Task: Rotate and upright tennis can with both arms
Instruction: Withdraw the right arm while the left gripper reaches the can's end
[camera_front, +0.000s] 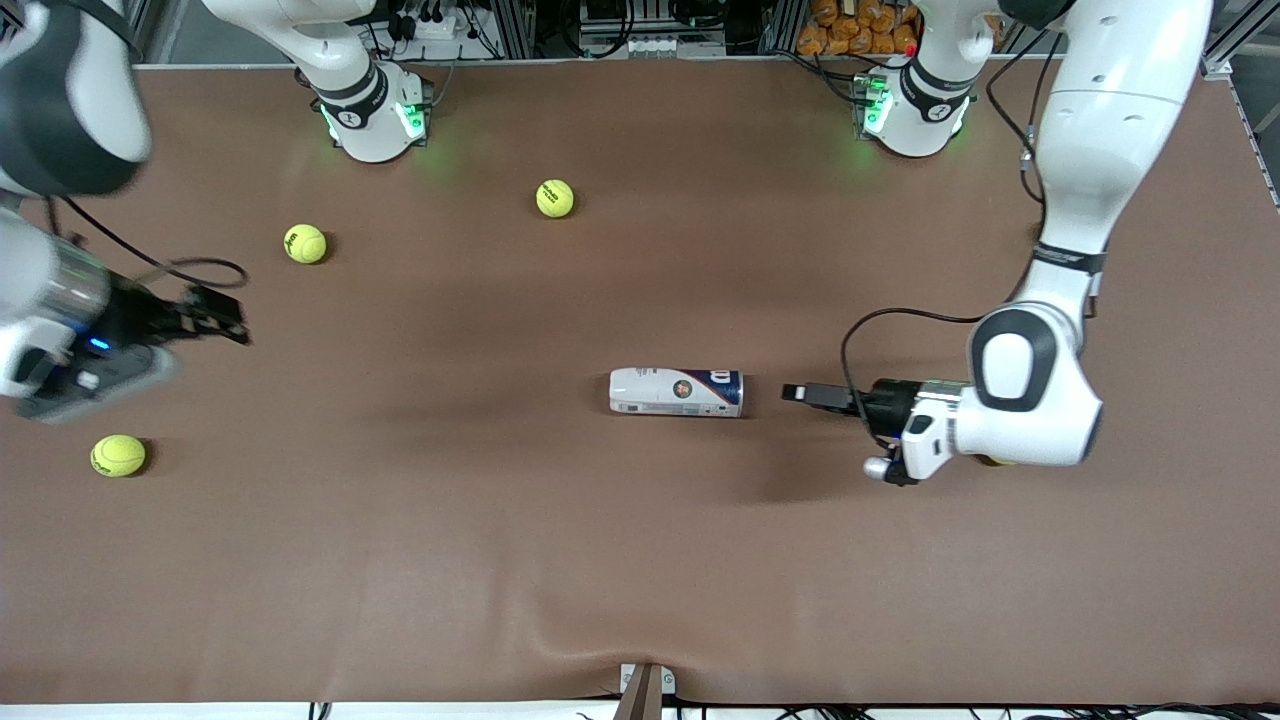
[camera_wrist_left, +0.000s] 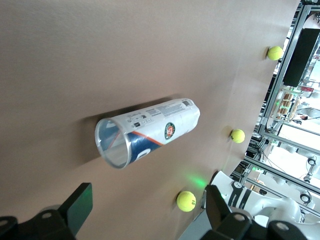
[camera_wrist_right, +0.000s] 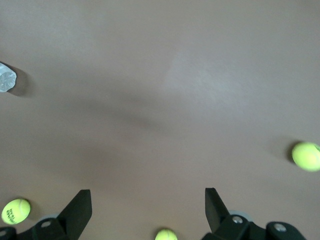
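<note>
The tennis can (camera_front: 676, 391) lies flat on its side near the middle of the brown table (camera_front: 640, 560), long axis running from one arm's end of the table toward the other. Its open mouth (camera_wrist_left: 113, 142) faces the left arm's end, straight at the left gripper (camera_front: 806, 394), which hovers well above the table just off that end, not touching, jaws spread wide. The white end points toward the right arm's end. Over there the right gripper (camera_front: 222, 320) hangs above bare table, fingers (camera_wrist_right: 77, 210) parted, holding nothing. One can, and four tennis balls in sight: one (camera_front: 555, 198), two (camera_front: 305, 243), three (camera_front: 118, 455), plus a fourth mostly hidden under the left arm (camera_front: 993, 461).
</note>
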